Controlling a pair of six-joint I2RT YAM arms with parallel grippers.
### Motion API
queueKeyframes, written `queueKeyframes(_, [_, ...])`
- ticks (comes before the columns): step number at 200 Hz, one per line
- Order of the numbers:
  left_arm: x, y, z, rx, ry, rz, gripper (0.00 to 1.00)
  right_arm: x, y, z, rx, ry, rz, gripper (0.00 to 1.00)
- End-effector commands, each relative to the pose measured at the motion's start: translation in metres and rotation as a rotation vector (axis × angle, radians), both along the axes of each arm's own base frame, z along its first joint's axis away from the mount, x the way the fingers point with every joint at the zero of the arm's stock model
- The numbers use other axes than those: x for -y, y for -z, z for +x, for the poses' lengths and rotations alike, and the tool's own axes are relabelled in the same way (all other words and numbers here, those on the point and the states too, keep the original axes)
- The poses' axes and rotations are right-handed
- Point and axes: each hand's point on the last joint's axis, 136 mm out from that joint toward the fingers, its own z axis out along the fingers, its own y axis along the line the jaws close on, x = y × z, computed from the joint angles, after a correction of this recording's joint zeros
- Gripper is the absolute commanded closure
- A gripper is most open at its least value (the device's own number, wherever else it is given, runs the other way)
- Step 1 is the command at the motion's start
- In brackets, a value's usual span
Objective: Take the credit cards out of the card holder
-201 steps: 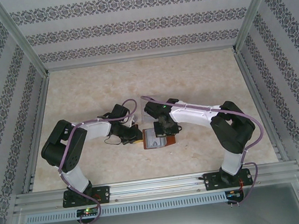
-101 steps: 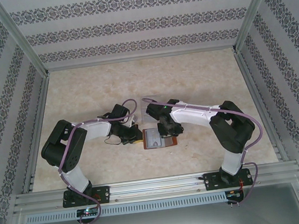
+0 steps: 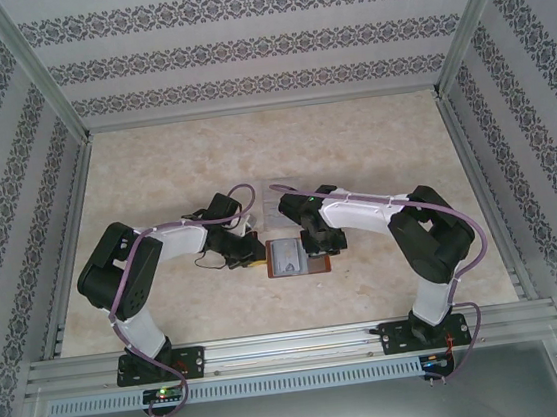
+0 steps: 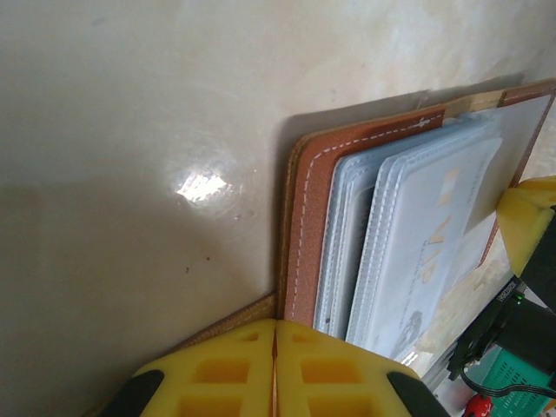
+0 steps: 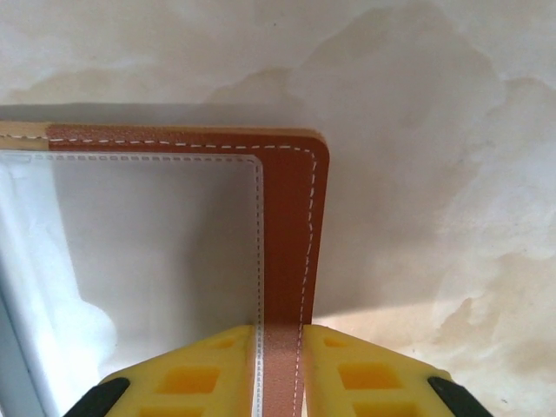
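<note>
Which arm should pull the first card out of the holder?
Probably right: the right gripper stands slightly open over the holder, free to pick, while the left gripper is shut on its edge, steadying it.

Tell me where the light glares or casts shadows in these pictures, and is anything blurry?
Left wrist view: a white glare patch on the table, a dark shadow along the left edge of the card holder. Right wrist view: a thin shadow above the holder's top edge, stitching sharp. Top external view: even, soft light.
</note>
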Motion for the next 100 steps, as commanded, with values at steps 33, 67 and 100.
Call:
queueKeyframes(33, [-0.009, 0.003, -0.003, -0.039, 0.000, 0.047, 0.92, 0.014, -0.006, -0.001, 0.009, 0.002, -0.039, 0.78])
queueKeyframes(67, [-0.002, -0.010, 0.003, -0.022, -0.002, 0.015, 0.92, 0.010, -0.015, 0.001, 0.027, 0.006, -0.008, 0.78])
queueKeyframes(100, [0.000, -0.022, 0.006, -0.005, -0.005, 0.002, 0.91, 0.005, -0.026, 0.003, 0.043, 0.005, 0.022, 0.77])
